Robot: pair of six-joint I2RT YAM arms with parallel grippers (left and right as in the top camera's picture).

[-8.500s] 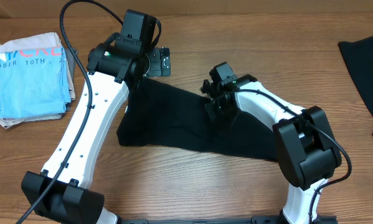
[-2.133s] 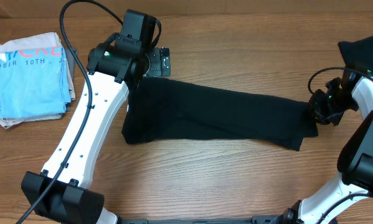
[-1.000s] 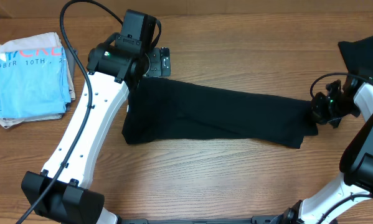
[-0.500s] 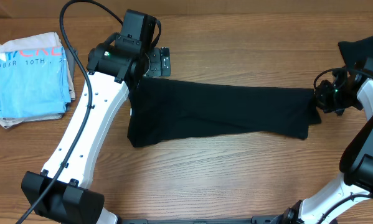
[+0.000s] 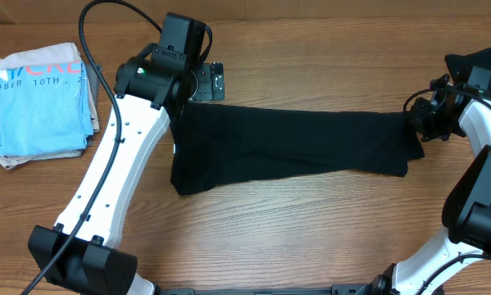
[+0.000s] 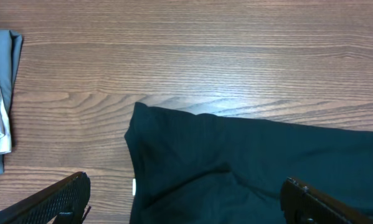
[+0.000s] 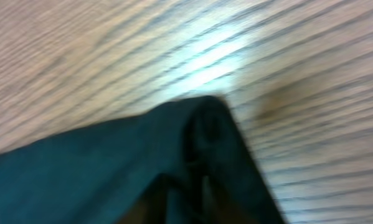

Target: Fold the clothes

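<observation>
at mid frame a black shirt [image 5: 294,143] lay on the bench [image 5: 311,238]; left end effector [image 6: 185,202] stood open, right end effector [image 5: 416,125] in a state i could not tell.

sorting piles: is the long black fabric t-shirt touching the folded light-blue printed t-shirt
Apart. Left wrist view shows bare wooden table between the black t-shirt and the light-blue t-shirt.

Overhead looks down; only the right wrist view sits close over the T-shirt [image 5: 286,143]
</observation>
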